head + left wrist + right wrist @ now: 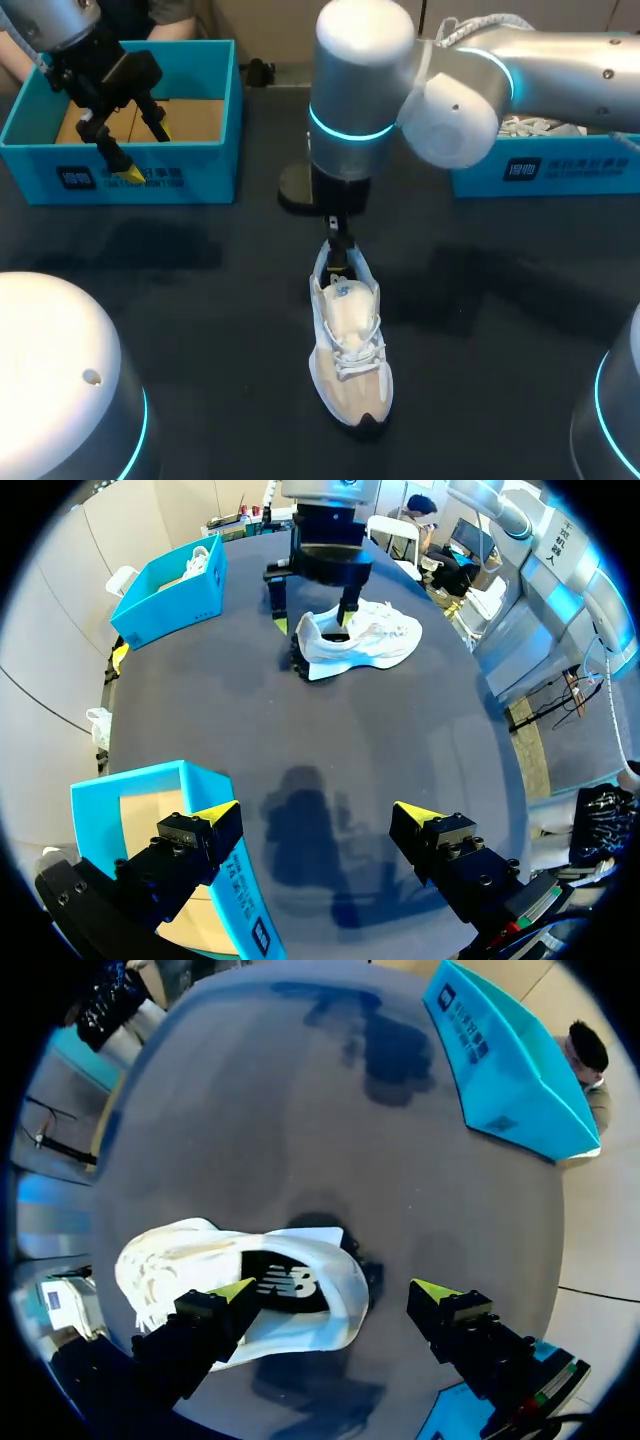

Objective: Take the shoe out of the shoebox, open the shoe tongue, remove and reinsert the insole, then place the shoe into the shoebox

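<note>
The shoe (348, 350) stands sole-down at mid surface (200, 300), well apart from the blue shoebox (200, 170). The right gripper (333, 1288) is released, with one finger over the heel opening and the other outside the heel. The left gripper (318, 812) is released, hanging above one shoebox wall

A white-and-beige mesh sneaker (348, 350) stands upright mid-desk (200, 300), toe toward me. The open blue cardboard shoebox (205, 165) sits far-left, well apart.
</note>
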`<action>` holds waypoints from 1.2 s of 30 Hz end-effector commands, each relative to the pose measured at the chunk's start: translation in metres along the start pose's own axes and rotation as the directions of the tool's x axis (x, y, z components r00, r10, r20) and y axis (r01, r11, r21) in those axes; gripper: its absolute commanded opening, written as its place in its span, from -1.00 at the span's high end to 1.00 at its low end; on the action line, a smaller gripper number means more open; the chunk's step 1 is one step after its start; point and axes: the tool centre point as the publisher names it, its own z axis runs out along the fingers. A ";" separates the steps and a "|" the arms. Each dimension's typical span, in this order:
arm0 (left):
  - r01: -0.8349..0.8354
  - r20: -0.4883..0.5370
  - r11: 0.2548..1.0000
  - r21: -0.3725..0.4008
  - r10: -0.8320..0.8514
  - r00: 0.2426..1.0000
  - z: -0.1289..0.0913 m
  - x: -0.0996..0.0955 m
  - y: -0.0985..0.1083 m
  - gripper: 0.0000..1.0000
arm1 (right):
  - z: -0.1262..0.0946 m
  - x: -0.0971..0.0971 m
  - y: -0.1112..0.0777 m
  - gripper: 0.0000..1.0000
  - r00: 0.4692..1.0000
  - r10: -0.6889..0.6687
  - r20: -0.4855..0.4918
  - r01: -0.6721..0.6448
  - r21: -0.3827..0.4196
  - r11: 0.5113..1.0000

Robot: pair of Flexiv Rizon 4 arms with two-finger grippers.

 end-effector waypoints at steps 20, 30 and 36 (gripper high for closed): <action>0.000 0.001 1.000 -0.003 0.000 1.000 0.000 0.001 0.000 -1.00 | 0.047 -0.011 -0.010 -1.00 1.000 0.008 -0.003 -0.007 0.071 0.997; 0.000 0.001 1.000 -0.003 0.000 1.000 0.000 0.001 0.000 -1.00 | 0.059 -0.014 -0.019 -0.21 0.999 0.037 -0.024 -0.035 0.091 0.995; 0.000 0.001 1.000 -0.003 0.000 1.000 0.000 0.001 0.000 -1.00 | 0.064 -0.014 -0.024 0.01 0.998 0.050 -0.025 -0.047 0.096 0.994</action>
